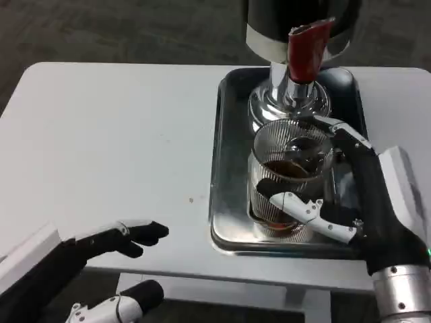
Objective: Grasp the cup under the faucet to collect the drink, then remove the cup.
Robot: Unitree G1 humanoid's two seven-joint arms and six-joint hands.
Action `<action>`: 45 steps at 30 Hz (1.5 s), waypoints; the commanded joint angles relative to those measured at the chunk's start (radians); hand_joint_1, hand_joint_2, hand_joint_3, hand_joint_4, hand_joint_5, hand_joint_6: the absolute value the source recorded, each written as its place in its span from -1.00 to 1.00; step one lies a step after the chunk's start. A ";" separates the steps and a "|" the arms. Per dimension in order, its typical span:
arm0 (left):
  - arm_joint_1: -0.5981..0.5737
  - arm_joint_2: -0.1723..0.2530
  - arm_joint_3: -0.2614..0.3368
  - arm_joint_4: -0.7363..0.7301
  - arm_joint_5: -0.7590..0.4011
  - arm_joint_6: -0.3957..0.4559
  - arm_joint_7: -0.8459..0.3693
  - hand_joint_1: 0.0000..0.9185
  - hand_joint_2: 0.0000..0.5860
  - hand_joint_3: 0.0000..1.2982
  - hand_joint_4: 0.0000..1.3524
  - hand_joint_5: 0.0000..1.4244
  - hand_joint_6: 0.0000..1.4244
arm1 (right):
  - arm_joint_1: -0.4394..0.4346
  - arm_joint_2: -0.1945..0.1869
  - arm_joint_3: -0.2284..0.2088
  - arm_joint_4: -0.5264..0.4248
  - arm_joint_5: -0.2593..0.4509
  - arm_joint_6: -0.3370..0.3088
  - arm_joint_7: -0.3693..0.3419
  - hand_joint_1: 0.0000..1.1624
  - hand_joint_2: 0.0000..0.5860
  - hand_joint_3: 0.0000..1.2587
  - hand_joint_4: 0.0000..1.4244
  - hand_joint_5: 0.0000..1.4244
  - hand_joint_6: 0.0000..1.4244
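The right hand wraps its fingers around the ribbed clear glass cup, which stands upright in the grey metal tray directly below the red-handled faucet, part-filled with dark drink. The left hand waits spread and empty at the white worktop's near edge, well apart.

A ribbed clear glass cup holding dark drink stands on a metal tray beneath the red-handled faucet of a silver drink dispenser. The right hand wraps around the cup, fingers on its near and far sides. The left hand hangs at the white table's near edge, fingers spread, holding nothing.
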 commanded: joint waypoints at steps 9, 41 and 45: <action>-0.049 0.005 -0.006 -0.005 0.002 -0.026 0.008 -0.74 -0.43 -0.61 -0.67 -0.61 -0.70 | 0.074 -0.017 -0.075 -0.133 0.084 -0.038 0.054 0.38 -0.25 0.59 0.58 0.91 1.00; -0.115 0.019 -0.010 -0.148 0.067 0.030 -0.001 -1.00 -0.68 -0.75 -0.87 -0.79 -0.77 | 0.288 -0.146 -0.317 -0.403 0.264 -0.094 0.274 0.49 -0.28 0.76 0.73 1.00 1.00; -0.106 0.017 0.006 -0.167 0.068 0.043 0.002 -1.00 -0.70 -0.76 -0.89 -0.80 -0.77 | 0.300 -0.149 -0.327 -0.428 0.282 -0.097 0.296 0.48 -0.27 0.76 0.73 1.00 1.00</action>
